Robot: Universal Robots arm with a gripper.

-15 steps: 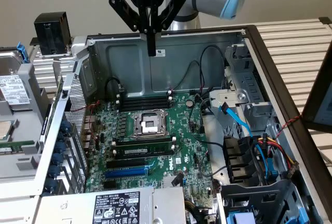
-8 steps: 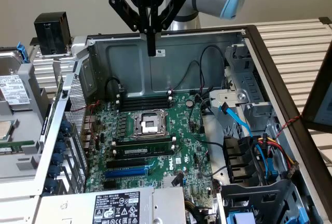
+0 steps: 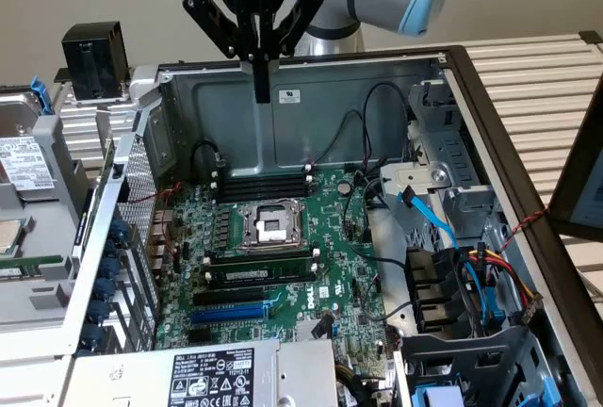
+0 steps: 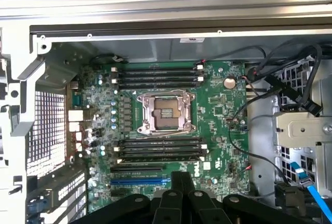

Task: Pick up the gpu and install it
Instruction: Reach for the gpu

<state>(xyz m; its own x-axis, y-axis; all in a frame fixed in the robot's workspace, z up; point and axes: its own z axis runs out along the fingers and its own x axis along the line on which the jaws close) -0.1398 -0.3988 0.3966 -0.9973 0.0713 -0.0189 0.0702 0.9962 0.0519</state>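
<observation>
My gripper (image 3: 262, 92) hangs above the open computer case (image 3: 311, 58), near its back wall, with its black fingers pressed together and nothing between them. In the wrist view the shut fingers (image 4: 181, 178) point down over the green motherboard (image 4: 218, 110), just above the blue expansion slot (image 4: 139, 181). That same blue slot (image 3: 229, 312) lies near the front of the board in the exterior view. The empty CPU socket (image 3: 270, 222) sits mid-board. The gpu is upright in the grey holder at the exterior view's left, beside the case.
A black cube-shaped block (image 3: 94, 47) stands outside the case at the exterior view's left. Memory sticks (image 3: 259, 270) flank the socket. Cables and drive bays (image 3: 452, 266) crowd the exterior view's right. A power supply (image 3: 217, 374) covers the near edge.
</observation>
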